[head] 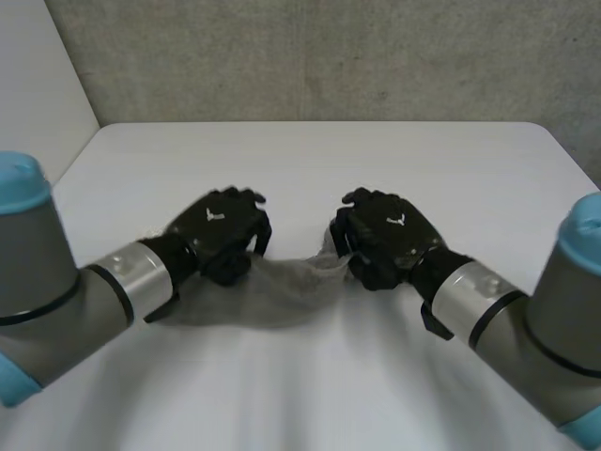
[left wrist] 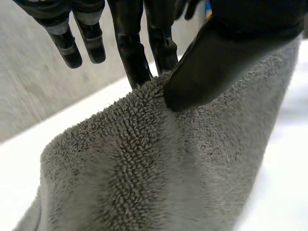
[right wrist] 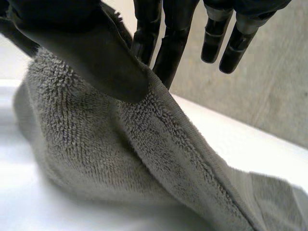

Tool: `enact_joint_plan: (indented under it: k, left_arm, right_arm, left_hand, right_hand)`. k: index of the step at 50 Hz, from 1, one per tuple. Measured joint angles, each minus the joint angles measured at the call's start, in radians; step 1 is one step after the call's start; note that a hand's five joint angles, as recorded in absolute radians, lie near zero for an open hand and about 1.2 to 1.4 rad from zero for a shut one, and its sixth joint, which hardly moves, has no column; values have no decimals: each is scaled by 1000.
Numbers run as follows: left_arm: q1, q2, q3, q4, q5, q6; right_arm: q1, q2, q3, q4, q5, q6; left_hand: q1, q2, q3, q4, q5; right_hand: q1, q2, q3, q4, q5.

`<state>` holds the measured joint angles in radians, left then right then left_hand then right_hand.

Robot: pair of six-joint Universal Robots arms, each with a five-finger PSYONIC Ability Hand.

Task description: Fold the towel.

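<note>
Fold looks barely started: the towel [head: 282,291] is a bunched grey strip with no clean layered edge, so laying it over and flattening it are still to do, I'd judge. It sits toward the near edge of the table [head: 310,150], midway between the side edges, sagging between the two hands. The arms come in from the near corners, palms down, wrists low. The left hand [head: 218,230] pinches the towel's left end, thumb pressed on the pile against the fingers behind it, other fingers straight and off the cloth. The right hand [head: 385,235] does the same at the right end: thumb clamps a raised edge against fingers, the rest hang free.
</note>
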<state>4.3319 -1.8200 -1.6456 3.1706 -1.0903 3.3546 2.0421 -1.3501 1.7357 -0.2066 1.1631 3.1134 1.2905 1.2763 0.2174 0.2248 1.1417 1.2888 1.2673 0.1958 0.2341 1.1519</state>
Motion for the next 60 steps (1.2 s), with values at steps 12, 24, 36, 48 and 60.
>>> enact_joint_plan:
  k: [12,24,36,48,60]
  left_arm:
    - [55,129,-23,7,1,-57]
    - [48,-152,283,168,-41,-53]
    - [-37,103,373,491,-142,-281]
    - [19,135,-87,455,4,-247]
    - [48,-26,-285,339,48,-22]
  right_arm:
    - [-34,-34,-74,163,-114,-74]
    - [-25,298,-611,210,-90,-252]
    - [-16,156,-819,45,-50,-176]
    - [-46,49,-370,61,-109,-275]
    - [-69,173,-137,152,-91,-541]
  left_hand:
    - [0,0,0,0,0]
    - [0,4,0,0,0]
    - [5,7,0,0,0]
    - [5,7,0,0,0]
    - [-600,-586,0,0,-636]
  right_hand:
    - [0,8,0,0,0]
    - [3,14,0,0,0]
    - [4,14,0,0,0]
    - [4,14,0,0,0]
    - [-393,-385,0,0,-413]
